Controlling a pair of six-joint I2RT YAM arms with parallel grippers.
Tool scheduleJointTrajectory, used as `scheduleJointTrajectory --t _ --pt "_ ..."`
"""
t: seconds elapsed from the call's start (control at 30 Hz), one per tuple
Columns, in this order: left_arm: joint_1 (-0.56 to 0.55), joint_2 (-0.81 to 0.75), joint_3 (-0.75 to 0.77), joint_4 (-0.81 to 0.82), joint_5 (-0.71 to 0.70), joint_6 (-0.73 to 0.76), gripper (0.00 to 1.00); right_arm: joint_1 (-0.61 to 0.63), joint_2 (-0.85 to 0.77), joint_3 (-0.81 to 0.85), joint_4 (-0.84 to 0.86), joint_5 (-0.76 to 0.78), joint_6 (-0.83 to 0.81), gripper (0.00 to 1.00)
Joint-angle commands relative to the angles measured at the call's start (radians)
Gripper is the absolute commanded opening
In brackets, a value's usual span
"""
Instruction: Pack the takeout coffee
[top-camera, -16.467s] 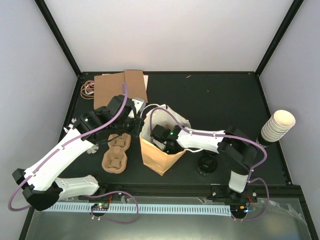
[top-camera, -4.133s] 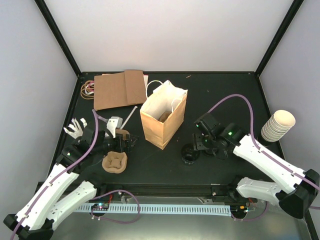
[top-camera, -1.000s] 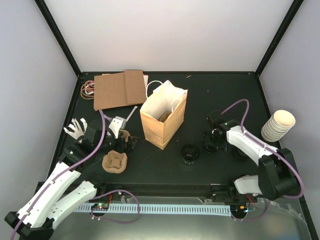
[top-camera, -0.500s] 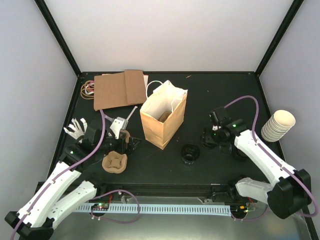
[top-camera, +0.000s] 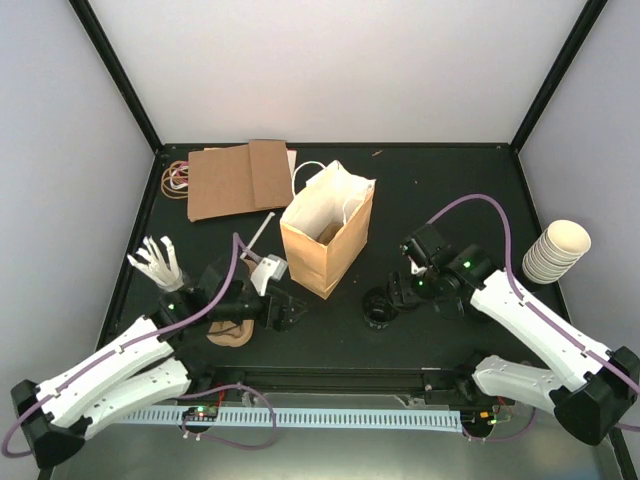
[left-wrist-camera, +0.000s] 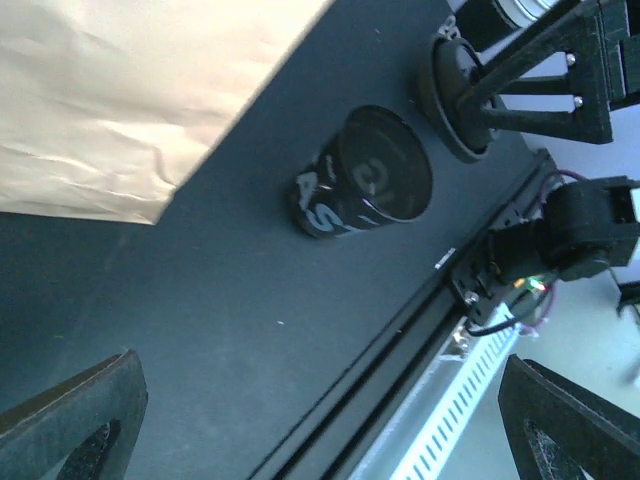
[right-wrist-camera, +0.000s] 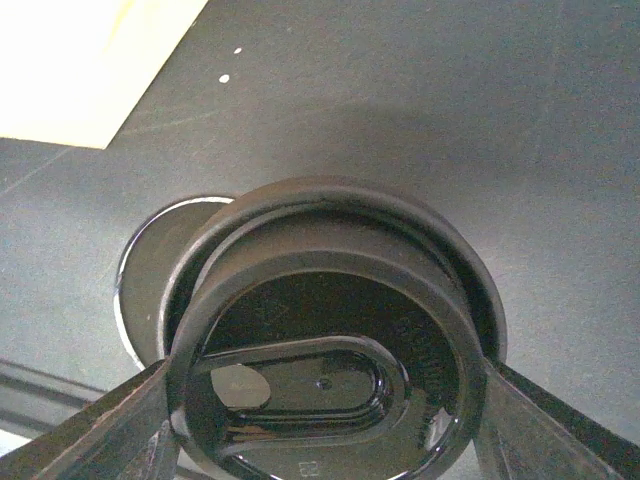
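Note:
My right gripper (top-camera: 402, 288) is shut on a loose round black lid, its fingers (right-wrist-camera: 85, 440) pressed against both sides. The same held lid (left-wrist-camera: 458, 100) shows from the side in the left wrist view. Just left of it a dark open cup (top-camera: 380, 306) stands on the table, printed with white letters (left-wrist-camera: 365, 187). My left gripper (top-camera: 290, 312) is open and empty, over the table and pointing at that cup. The brown paper bag (top-camera: 325, 240) stands open behind them. The pulp tray (top-camera: 230, 333) lies partly hidden under my left arm.
A stack of cream paper cups (top-camera: 555, 250) stands at the right edge. Flat brown cardboard (top-camera: 240, 178) and rubber bands (top-camera: 177, 175) lie at the back left, white cutlery (top-camera: 155, 262) at the left. The table's front rail (left-wrist-camera: 470, 290) runs close below the standing cup.
My right gripper has moved left with the lid, ending beside the standing cup. My left arm has swung right, off the pulp tray toward the table's middle.

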Motion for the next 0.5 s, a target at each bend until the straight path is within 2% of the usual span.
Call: scheduleJointTrajectory --t 0.0,0.33,0.47 --pt "-0.111 0.021 -0.037 0.169 -0.075 -0.148 0.99 0.067 -0.009 0.030 -0.043 -0.010 -0.004 0.76" --pt "-0.255 0.096 -0.122 0.354 -0.174 -0.263 0.97 0.129 0.007 0.012 -0.009 -0.017 -0.012 0.76" --pt "-0.265 0.139 -0.155 0.430 -0.175 -0.309 0.88 0.152 0.036 0.013 -0.010 -0.006 -0.017 0.76"
